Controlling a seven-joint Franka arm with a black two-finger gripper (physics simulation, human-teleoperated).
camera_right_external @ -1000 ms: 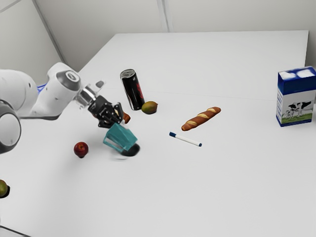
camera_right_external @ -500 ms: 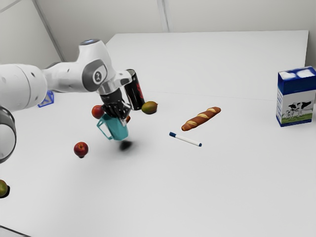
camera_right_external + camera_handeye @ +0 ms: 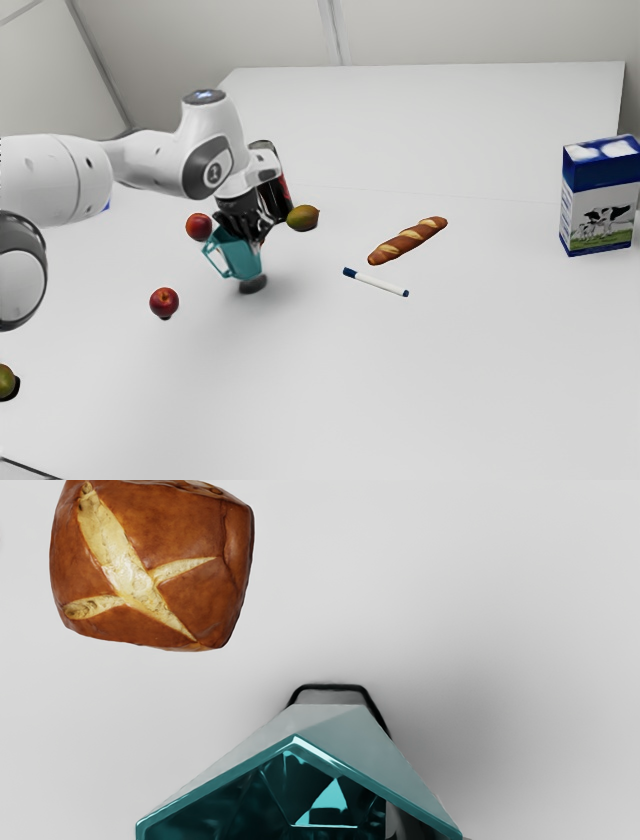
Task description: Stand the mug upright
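Observation:
In the exterior view my gripper [image 3: 243, 222] points down, shut on the rim side of the teal mug [image 3: 241, 261]. The mug is close to upright with a slight lean, its opening up and its handle toward the exterior view's left. A dark shadow lies right below its base; whether the base touches the table I cannot tell. In the wrist view the gripper [image 3: 435, 830] pinches the wall of the mug [image 3: 400, 780], one finger showing inside the opening.
A bread roll [image 3: 150, 570] lies beside the mug. Behind the hand stands a black can [image 3: 270, 165], near a mango [image 3: 303, 218]. Two red apples [image 3: 199, 227] [image 3: 164, 302] lie toward the exterior view's left. Farther right are a baguette [image 3: 408, 241], a marker [image 3: 376, 282] and a milk carton [image 3: 600, 196].
The mug, strongly tilted a second ago, has swung nearly upright with my hand, which turned to point down. Since half a second ago, both have shifted slightly, and the shadow sits closer under the mug.

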